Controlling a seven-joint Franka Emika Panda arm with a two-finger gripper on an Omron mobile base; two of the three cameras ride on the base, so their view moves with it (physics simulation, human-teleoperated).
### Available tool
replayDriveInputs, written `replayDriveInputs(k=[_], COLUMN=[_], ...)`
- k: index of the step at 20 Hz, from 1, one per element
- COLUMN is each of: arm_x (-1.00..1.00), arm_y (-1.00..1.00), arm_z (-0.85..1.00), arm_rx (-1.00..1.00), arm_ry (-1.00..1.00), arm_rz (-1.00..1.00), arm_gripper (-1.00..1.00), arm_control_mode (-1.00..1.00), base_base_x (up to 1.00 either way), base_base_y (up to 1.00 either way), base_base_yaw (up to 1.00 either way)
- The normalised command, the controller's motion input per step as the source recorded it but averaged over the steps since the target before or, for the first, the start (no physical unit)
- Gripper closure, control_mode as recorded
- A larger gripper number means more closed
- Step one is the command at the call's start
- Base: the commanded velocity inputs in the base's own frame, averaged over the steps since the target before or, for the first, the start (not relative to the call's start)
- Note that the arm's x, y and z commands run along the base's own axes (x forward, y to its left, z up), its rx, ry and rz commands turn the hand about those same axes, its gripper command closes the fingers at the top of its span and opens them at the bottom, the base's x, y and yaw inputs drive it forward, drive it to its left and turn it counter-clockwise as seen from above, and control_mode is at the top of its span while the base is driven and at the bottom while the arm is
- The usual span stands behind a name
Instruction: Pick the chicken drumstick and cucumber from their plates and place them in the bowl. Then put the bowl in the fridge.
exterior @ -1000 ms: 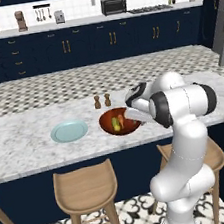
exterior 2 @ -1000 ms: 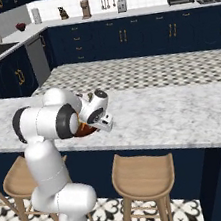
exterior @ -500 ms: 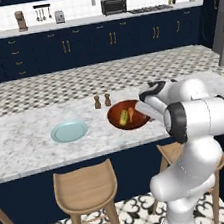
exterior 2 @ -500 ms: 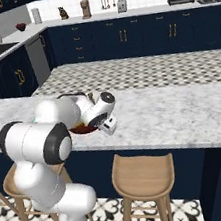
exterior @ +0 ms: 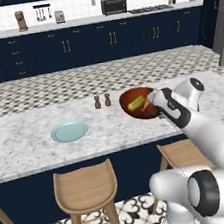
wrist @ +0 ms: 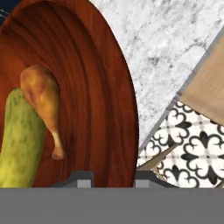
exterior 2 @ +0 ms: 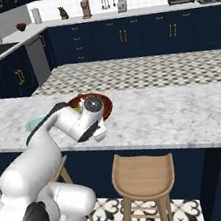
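Note:
The dark red-brown bowl (exterior: 134, 102) hangs tilted just above the marble counter, and my gripper (exterior: 156, 104) is shut on its right rim. In the hand view the rim of the bowl (wrist: 100, 96) runs between my two fingertips, where the gripper (wrist: 111, 179) grips it. Inside lie the orange-brown chicken drumstick (wrist: 43, 103) and the yellow-green cucumber (wrist: 19, 140), side by side and touching. From the right base view the bowl (exterior 2: 106, 104) peeks out behind my hand. The pale blue plate (exterior: 69, 131) sits bare to the left. The grey fridge (exterior: 222, 33) stands at the far right edge. The olive-brown plate is out of view.
Two small brown shakers (exterior: 102, 101) stand on the counter just left of the bowl. Wooden stools (exterior: 86, 185) (exterior 2: 143, 175) line the counter's near edge. Beyond the counter's edge the patterned floor (wrist: 192, 148) shows under the bowl.
The bowl has risen off the counter, moved right and tipped, held by my gripper. My arm has swung right with it. The blue plate has stayed put.

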Motion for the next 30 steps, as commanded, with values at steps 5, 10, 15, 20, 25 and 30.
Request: replayDriveInputs(k=[5, 10, 15, 20, 25, 30], arm_x=[-0.91, -0.76, -0.51, 0.0, 0.0, 0.0], arm_y=[-0.1, 0.0, 0.0, 0.0, 0.0, 0.0], arm_z=[0.98, 0.99, 0.48, 0.0, 0.0, 0.0], arm_rx=[0.09, 0.0, 0.0, 0.0, 0.0, 0.0], arm_ry=[0.01, 0.0, 0.0, 0.0, 0.0, 0.0], arm_rz=[-0.48, -0.21, -0.02, 0.0, 0.0, 0.0], arm_gripper=[1.0, 1.0, 1.0, 1.0, 1.0, 1.0], arm_control_mode=[-1.0, -1.0, 1.0, 1.0, 1.0, 1.0], base_base_x=[0.0, 0.0, -0.4, -0.88, -0.08, 0.09], base_base_y=[0.0, 0.0, -0.18, -0.91, -1.0, -1.0], base_base_yaw=[0.0, 0.0, -0.04, -0.12, -0.19, -0.13])
